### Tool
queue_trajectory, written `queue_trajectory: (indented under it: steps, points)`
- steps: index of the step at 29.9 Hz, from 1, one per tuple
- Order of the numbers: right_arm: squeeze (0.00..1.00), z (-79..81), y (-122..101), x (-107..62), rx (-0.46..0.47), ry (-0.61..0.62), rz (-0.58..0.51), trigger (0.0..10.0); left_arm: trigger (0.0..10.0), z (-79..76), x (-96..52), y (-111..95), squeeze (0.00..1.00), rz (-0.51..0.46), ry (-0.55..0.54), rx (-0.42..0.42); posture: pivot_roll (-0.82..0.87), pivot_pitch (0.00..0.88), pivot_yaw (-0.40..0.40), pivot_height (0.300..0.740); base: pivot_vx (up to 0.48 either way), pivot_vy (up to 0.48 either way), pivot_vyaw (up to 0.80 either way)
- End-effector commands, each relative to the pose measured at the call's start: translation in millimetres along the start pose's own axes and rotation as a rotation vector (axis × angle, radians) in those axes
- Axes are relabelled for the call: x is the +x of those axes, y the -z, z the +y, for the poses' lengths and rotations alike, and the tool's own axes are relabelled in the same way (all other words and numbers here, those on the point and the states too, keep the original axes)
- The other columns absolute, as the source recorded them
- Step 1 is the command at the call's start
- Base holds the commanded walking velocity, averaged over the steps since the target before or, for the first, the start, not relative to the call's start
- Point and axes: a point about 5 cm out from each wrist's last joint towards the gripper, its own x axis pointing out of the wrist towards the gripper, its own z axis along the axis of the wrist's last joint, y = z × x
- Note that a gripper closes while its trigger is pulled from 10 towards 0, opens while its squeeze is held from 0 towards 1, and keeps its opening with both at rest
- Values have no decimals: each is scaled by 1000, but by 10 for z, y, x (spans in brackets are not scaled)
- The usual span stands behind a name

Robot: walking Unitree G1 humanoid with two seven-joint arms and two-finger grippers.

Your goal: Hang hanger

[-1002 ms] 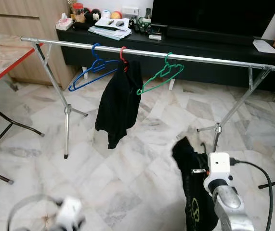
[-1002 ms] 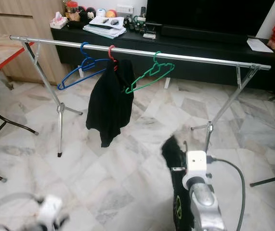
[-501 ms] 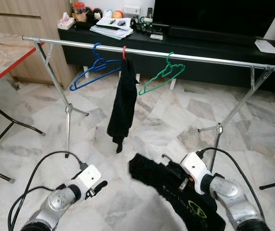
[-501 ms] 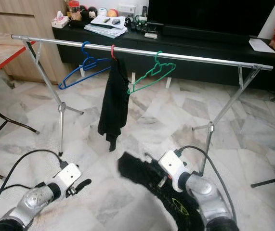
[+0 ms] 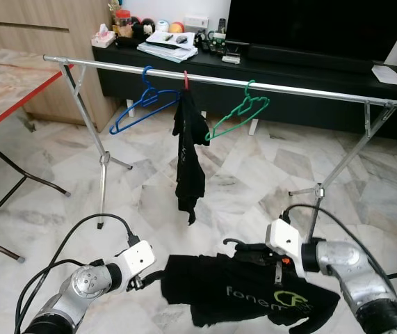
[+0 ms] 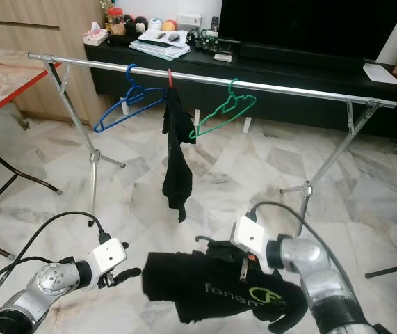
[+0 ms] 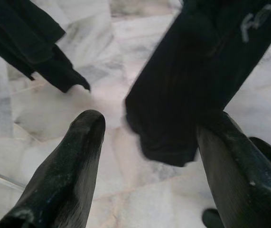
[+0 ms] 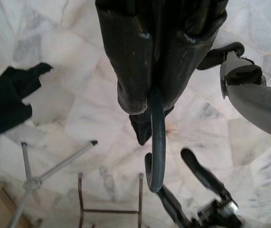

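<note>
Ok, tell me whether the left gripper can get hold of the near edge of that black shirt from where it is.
Probably yes. The left gripper is open and level with the black shirt, whose edge hangs just beyond the fingertips in the left wrist view, with nothing between them. The right gripper holds the shirt's hanger.

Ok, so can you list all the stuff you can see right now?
Clothes rail: one, silver, across the room.
Blue hanger: one, on the rail.
Green hanger: one, on the rail.
Red hanger: one, between them, carrying a black garment.
Black shirt: one, on a dark hanger, held above the marble floor.
TV cabinet: one, black, behind the rail.
Table: one, red-edged, on the left.
Left pincer: open, near the shirt's edge.
Right pincer: shut on the hanger's hook.
</note>
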Motion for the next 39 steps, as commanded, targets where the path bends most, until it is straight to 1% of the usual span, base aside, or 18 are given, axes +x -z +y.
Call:
queue_trajectory:
  steps: [1, 3, 5, 7, 8, 10, 14, 17, 20, 25, 30, 32, 39]
  points:
    - [0, -38, -103, -31, -54, -8, -21, 10000, 10000, -6, 10, -12, 0, 5, 22, 8, -25, 77, -69, 740, 0, 0, 0]
    - [0, -84, -169, -22, -78, 22, -29, 10000, 10000, 1, 16, -17, 0, 10, 25, 10, -26, 81, -69, 740, 0, 0, 0]
    - [0, -95, -221, 11, -93, 26, -33, 10000, 10000, 60, 14, -47, 0, -1, -9, 0, -27, 87, -70, 740, 0, 0, 0]
    - [0, -73, -235, 23, -98, 7, -43, 10000, 10000, 77, 14, -61, 0, -9, -20, -8, -27, 87, -70, 740, 0, 0, 0]
    - [0, -37, -266, 37, -103, -24, -68, 10000, 10000, 90, 15, -75, 0, -17, -27, -17, -21, 95, -70, 740, 0, 0, 0]
    - [0, -12, -315, 48, -112, -51, -91, 10000, 10000, 91, 17, -62, 0, -8, -32, -13, -21, 96, -69, 740, 0, 0, 0]
    - [0, 0, -380, 32, -134, -79, -106, 10000, 10000, 102, 16, -44, 0, 1, -43, -22, -26, 99, -68, 740, 0, 0, 0]
    - [0, 1, -417, 9, -152, -99, -103, 10000, 10000, 152, 24, -38, 0, -8, -93, -84, -31, 100, -68, 740, 0, 0, 0]
    - [0, 0, -433, -35, -167, -111, -94, 10000, 10000, 180, 30, -33, 0, -3, -116, -110, -36, 102, -71, 740, 0, 0, 0]
    - [0, -7, -477, -81, -179, -117, -99, 10000, 10000, 180, 25, 6, 0, 15, -133, -125, -41, 103, -73, 740, 0, 0, 0]
    - [0, -13, -496, -99, -182, -117, -100, 10000, 10000, 140, 23, 49, 0, 27, -102, -148, -44, 105, -74, 740, 0, 0, 0]
    - [0, -24, -515, -116, -187, -115, -99, 10000, 10000, 100, 17, 91, 0, 41, -79, -155, -47, 106, -75, 740, 0, 0, 0]
    - [0, -6, -564, -125, -194, -131, -116, 10000, 10000, 83, 40, 93, 0, 36, -78, -194, -50, 106, -78, 740, 0, 0, 0]
